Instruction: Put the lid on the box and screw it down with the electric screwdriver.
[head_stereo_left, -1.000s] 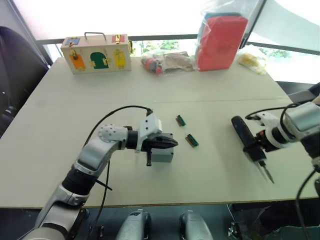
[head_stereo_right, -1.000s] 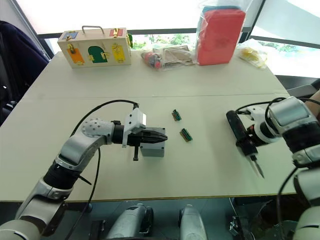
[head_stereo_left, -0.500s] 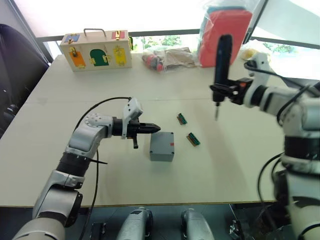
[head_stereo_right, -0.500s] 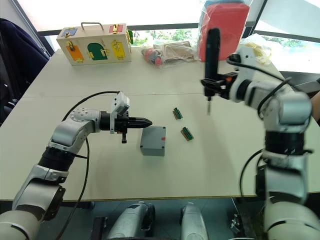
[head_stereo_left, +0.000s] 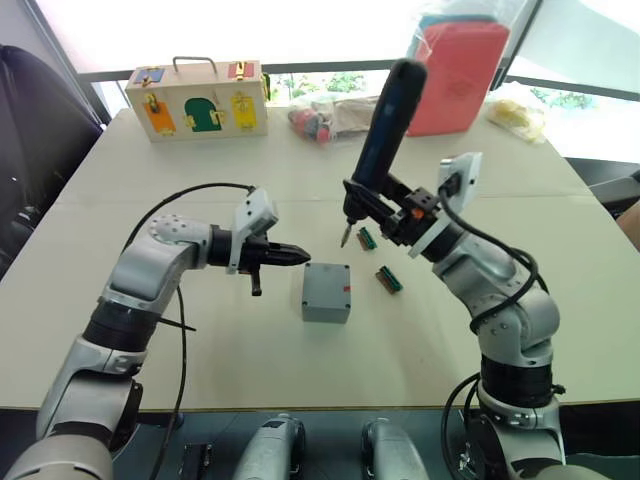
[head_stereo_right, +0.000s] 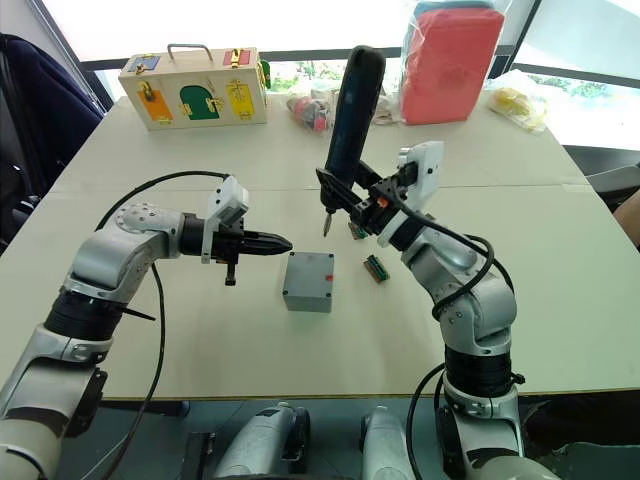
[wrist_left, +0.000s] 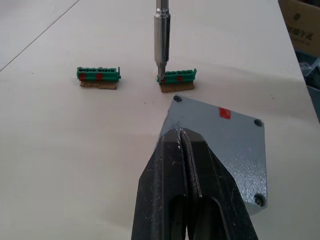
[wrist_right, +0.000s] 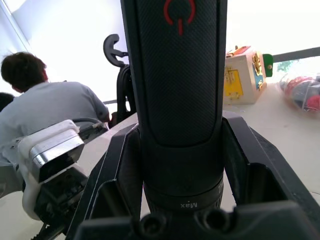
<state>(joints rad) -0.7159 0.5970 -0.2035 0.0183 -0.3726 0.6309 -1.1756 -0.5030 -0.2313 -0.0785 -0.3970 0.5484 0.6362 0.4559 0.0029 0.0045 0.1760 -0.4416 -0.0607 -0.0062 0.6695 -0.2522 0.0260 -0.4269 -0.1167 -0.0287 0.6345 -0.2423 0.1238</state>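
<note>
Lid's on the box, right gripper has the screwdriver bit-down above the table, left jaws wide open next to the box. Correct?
Not quite. The left gripper has its jaws shut, pressed together, as the left wrist view shows. The rest stands: the lid sits on the box, and the right gripper holds the electric screwdriver bit-down above the table.

Pale table (head_stereo_left: 567, 311), lidded grey box (head_stereo_left: 326, 292), two green bit strips (head_stereo_left: 385, 279), wooden latch box (head_stereo_left: 196, 101), bags (head_stereo_left: 455, 75)
</note>
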